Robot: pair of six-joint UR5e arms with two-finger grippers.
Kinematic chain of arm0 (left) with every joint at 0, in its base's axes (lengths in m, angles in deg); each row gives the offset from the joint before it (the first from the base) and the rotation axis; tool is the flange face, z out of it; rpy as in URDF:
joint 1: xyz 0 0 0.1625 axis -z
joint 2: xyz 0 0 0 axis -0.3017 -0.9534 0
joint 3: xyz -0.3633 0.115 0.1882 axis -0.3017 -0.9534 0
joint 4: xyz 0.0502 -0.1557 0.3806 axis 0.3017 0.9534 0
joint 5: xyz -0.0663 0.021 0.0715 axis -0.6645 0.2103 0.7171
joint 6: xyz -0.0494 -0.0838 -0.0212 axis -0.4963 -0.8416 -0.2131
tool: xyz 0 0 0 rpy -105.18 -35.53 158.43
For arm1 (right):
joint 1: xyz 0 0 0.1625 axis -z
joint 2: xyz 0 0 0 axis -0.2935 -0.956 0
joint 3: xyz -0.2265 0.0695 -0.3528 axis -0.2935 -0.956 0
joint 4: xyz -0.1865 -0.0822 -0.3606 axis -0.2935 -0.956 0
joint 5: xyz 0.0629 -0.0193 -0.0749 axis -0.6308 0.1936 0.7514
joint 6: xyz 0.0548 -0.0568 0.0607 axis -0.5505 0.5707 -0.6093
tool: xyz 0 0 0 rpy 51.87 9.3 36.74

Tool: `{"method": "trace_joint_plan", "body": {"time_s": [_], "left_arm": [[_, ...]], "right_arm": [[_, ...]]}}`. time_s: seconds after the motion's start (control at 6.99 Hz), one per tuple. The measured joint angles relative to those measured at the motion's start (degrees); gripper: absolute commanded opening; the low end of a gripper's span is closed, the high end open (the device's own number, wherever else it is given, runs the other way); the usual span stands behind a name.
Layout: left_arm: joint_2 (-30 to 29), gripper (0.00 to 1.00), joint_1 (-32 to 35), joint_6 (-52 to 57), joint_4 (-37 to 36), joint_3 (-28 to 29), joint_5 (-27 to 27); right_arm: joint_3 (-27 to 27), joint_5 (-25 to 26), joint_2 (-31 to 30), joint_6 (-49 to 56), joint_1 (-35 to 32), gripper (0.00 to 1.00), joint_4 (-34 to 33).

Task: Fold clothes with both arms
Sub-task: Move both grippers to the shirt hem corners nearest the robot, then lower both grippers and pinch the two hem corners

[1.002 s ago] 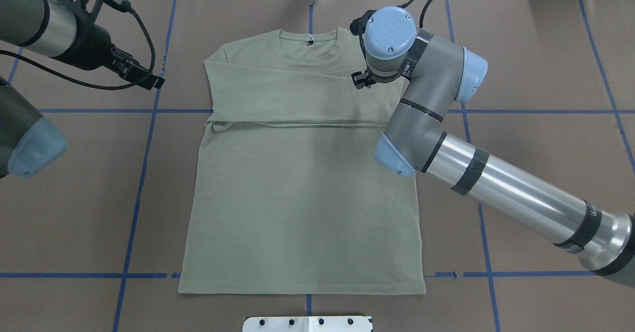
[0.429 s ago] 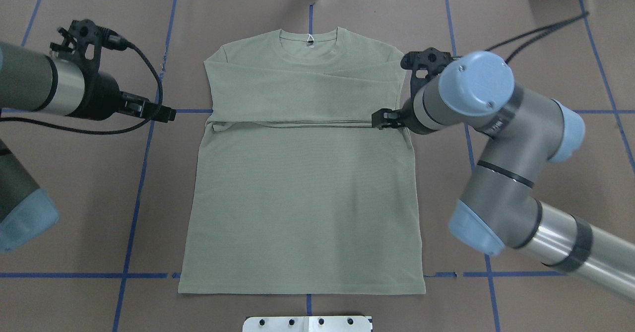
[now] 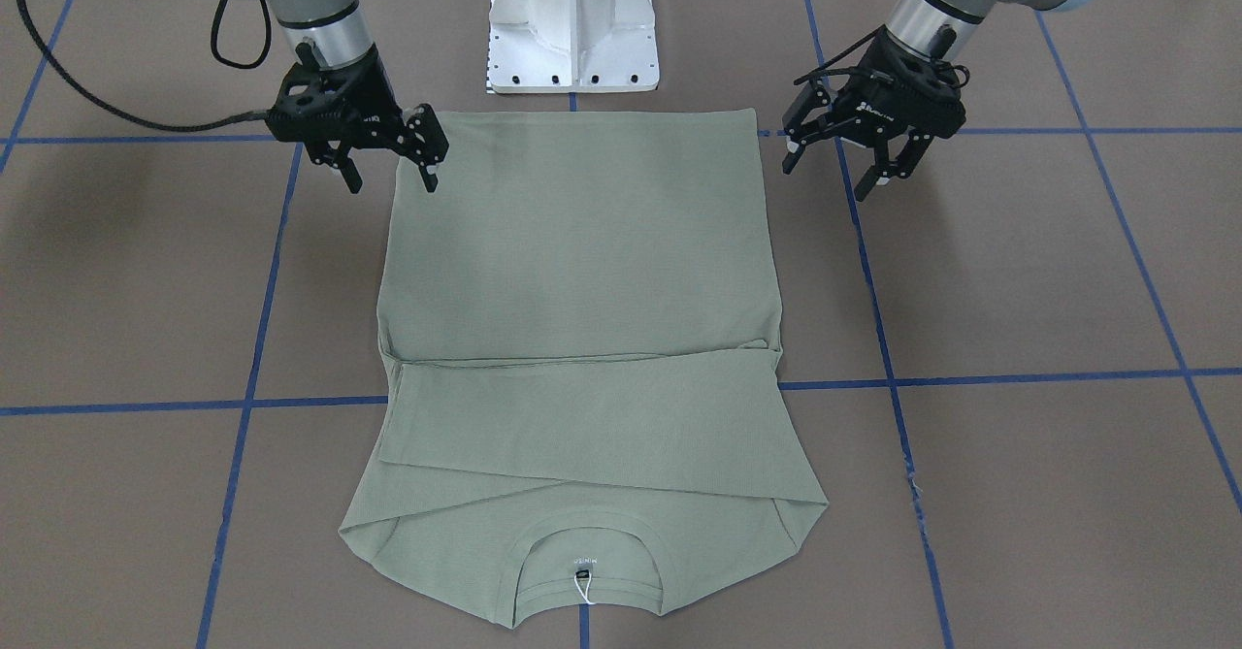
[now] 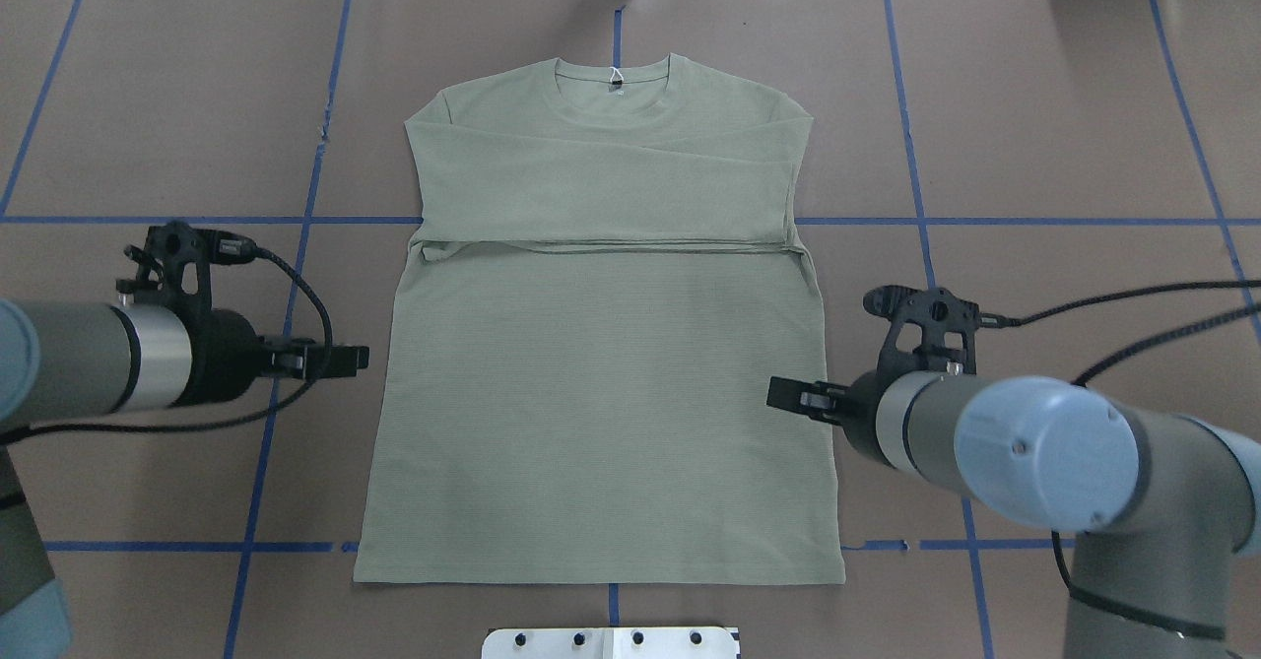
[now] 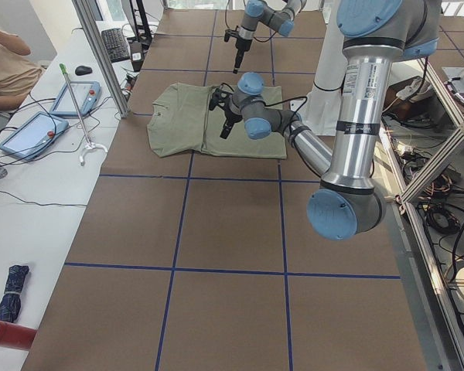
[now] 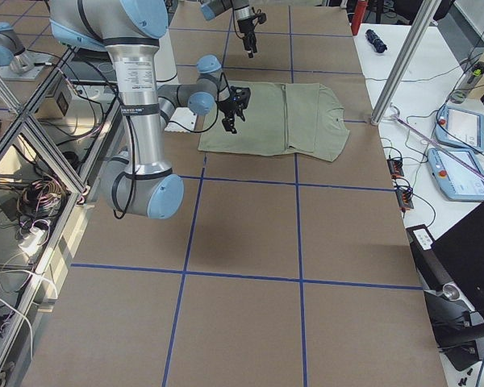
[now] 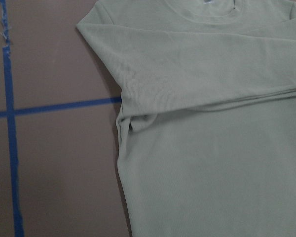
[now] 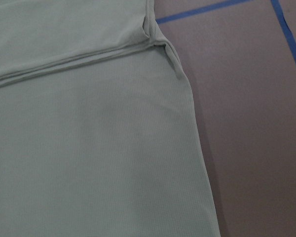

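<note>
Nearest the robot is the white pedestal (image 3: pixel 572 23). Just past it is the hem (image 4: pixel 601 572) of the sage-green shirt (image 4: pixel 601 423), which lies flat and face up at the middle of the brown-papered table (image 4: pixel 1064 147).

The left gripper (image 3: pixel 836 169) hangs off the shirt's left edge over bare paper. Its jaws are spread and hold nothing. The right gripper (image 3: pixel 388 176) is by the right edge, also spread wide and empty. One of its fingers (image 3: pixel 427 169) overlaps the cloth near the hem corner in the front view. I cannot tell whether it touches the cloth, and both grippers look raised.

Farther out, both sleeves (image 4: pixel 611 186) are folded across the chest, making a stacked edge where they end. Farthest is the ribbed collar (image 4: pixel 613 88) with its white tag loop (image 4: pixel 616 76).

Handling, as a judgement:
- **Fabric:** it is a thin, soft, light knit and not fragile. It will go limp, sag between two grips and drag a little on the paper.
- **Where to hold:** the two hem corners look best, one per gripper, pinching front and back layers together. A shallow pinch may lift the top layer only.
- **Lifting:** both sides should rise evenly and stay low, or the crossed sleeves may slide out of place.
</note>
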Motion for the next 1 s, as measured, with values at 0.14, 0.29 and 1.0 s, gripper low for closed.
{"method": "trace_joint_plan", "body": {"time_s": [0.14,0.29,1.0], "left_arm": [[1.73,0.73,-5.55,-6.82,0.38,-0.64,3.99],[2.71,0.73,-11.1,-13.56,0.39,-0.67,8.1],[3.5,0.67,-23.41,-23.88,0.14,2.2,15.58]], "right_arm": [[2.39,2.67,-2.13,-4.2,3.57,0.97,0.11],[3.48,4.91,-2.97,-6.68,5.86,0.98,0.15],[3.81,7.07,-3.32,-8.13,7.51,0.99,0.2]]}}
